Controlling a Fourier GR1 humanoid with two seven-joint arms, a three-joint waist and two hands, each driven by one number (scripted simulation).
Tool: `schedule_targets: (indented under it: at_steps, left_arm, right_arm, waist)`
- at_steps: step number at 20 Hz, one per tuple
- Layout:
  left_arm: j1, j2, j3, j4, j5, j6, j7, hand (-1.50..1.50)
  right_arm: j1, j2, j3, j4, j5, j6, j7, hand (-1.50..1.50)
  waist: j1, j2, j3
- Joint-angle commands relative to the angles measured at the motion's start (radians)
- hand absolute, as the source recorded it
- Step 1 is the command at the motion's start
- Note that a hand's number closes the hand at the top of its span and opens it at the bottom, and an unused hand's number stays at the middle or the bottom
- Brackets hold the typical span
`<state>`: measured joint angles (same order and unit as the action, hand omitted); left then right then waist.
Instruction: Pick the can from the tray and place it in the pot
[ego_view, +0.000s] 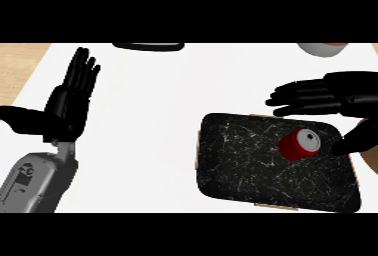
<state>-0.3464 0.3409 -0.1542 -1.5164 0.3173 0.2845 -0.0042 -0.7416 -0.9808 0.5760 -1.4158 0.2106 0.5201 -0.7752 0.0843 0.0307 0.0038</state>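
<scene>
Head view: a white surface (162, 125) carries a black speckled tray (251, 175) at lower right. The left robot hand (66, 107) rests at the left, released, fingers straight up. The right robot hand (347, 95) is released too, fingers and thumb spread either side of the red can (299, 144) on the tray. A grey pot (322, 48) shows at the top right.

We see a white bench (162, 125), evenly lit; light wood strip (18, 70) along its left edge, more wood top rt.
</scene>
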Motion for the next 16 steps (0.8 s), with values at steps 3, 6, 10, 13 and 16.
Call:
schedule_targets:
  at_steps: [3, 6, 10, 13, 16]
  left_arm:
    - [0.002, 0.010, 0.018, 0.018, -0.005, -0.010, -0.008, 0.00]
    - [-0.004, -0.006, 0.019, 0.034, -0.002, -0.016, -0.027, 0.00]
    - [0.011, 0.020, 0.045, 0.028, 0.017, -0.036, -0.002, 0.00]
    - [0.010, 0.021, 0.055, 0.011, 0.012, -0.026, -0.003, 0.00]
    - [0.006, 0.029, 0.080, 0.056, 0.029, -0.062, -0.023, 0.00]
  right_arm:
    - [-0.024, 0.013, 0.158, 0.124, 0.138, 0.051, -0.277, -1.50]
    - [-0.055, 0.034, 0.202, 0.212, 0.161, -0.007, -0.336, -1.50]
    - [-0.045, 0.054, 0.246, 0.266, 0.177, -0.095, -0.418, -1.50]
    - [-0.073, 0.066, 0.255, 0.321, 0.160, -0.114, -0.474, -1.50]
    - [-0.097, 0.075, 0.275, 0.338, 0.161, -0.123, -0.491, -1.50]
  waist:
    - [-0.016, -0.009, -0.002]
    - [-0.002, -0.002, -0.002]
    - [-0.027, -0.012, -0.002]
    - [-0.026, -0.014, -0.002]
    - [-0.044, -0.016, -0.003]
